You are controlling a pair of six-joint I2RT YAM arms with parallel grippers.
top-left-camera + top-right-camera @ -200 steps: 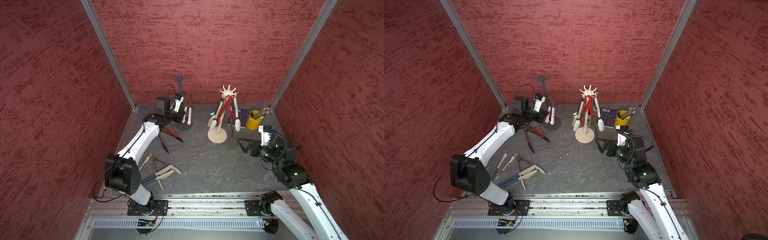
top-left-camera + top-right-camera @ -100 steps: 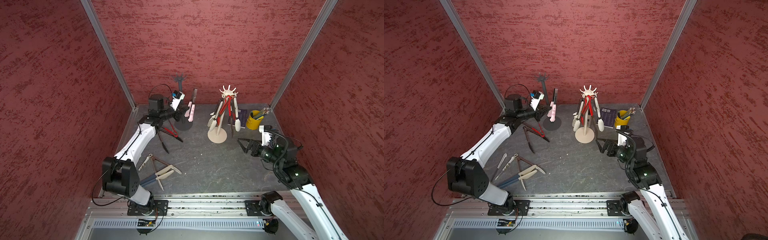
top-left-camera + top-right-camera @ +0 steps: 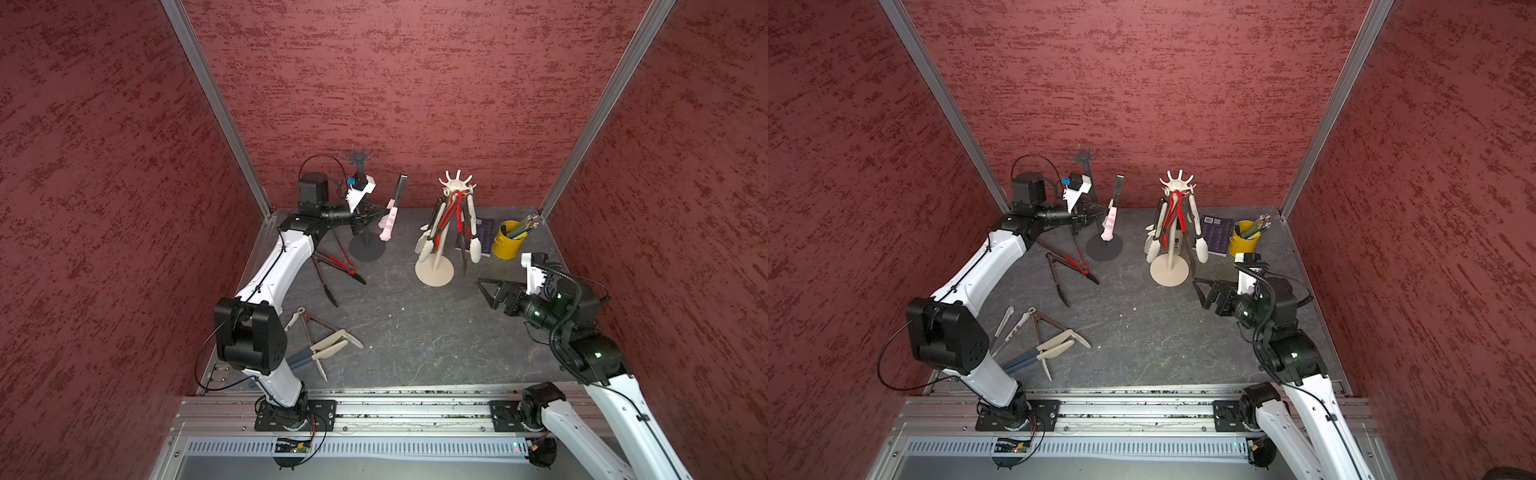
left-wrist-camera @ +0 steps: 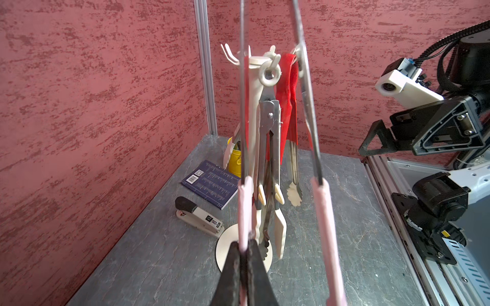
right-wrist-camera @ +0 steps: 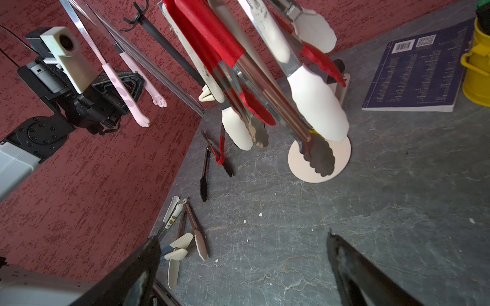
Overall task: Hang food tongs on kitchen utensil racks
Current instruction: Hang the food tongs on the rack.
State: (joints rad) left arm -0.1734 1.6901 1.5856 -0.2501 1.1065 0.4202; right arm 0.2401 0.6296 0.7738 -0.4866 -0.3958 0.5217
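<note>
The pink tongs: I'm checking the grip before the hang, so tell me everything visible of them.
The pink tongs have two slim shiny metal arms ending in pink rubbery-looking sleeves with paw-shaped tips. They stand nearly upright in the air, paws down, arms spread. The left gripper is shut on one pink sleeve; the other arm hangs free.

Open table [image 3: 415, 332] between the loaded cream rack [image 3: 432, 276] and the tongs [image 3: 332, 345] lying flat.

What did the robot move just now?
The left gripper, shut on the pink tongs, lifted them higher beside the dark grey rack, a little toward the cream rack. The right gripper stayed open and still; the hung tongs and the loose tongs on the table did not move.
</note>
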